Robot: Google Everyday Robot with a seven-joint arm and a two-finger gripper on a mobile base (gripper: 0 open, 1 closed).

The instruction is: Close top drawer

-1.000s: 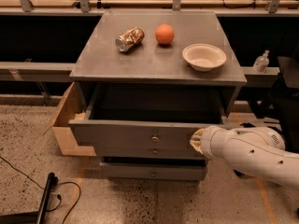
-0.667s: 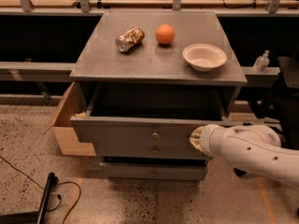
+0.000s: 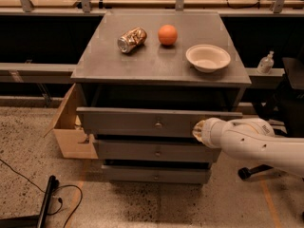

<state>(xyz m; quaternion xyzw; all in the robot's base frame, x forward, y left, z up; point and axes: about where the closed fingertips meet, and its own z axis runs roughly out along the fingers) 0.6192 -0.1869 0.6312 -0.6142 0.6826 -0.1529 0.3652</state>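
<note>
The top drawer [image 3: 142,122] is a wide shallow gray drawer with a small silver knob [image 3: 158,125]. It stands pulled out a short way from the gray cabinet, with a dark gap above its front. My gripper [image 3: 197,130] is at the end of the white arm that comes in from the right. It rests against the right part of the drawer's front.
On the cabinet top [image 3: 156,63] lie a crushed can [image 3: 131,39], an orange [image 3: 167,34] and a white bowl [image 3: 208,58]. Two more gray drawers [image 3: 156,152] sit below. A cardboard box [image 3: 66,127] stands at the left, a cable [image 3: 52,198] lies on the floor.
The top drawer has slid inward, back toward the cabinet. My gripper has followed it, staying against the right part of its front.
</note>
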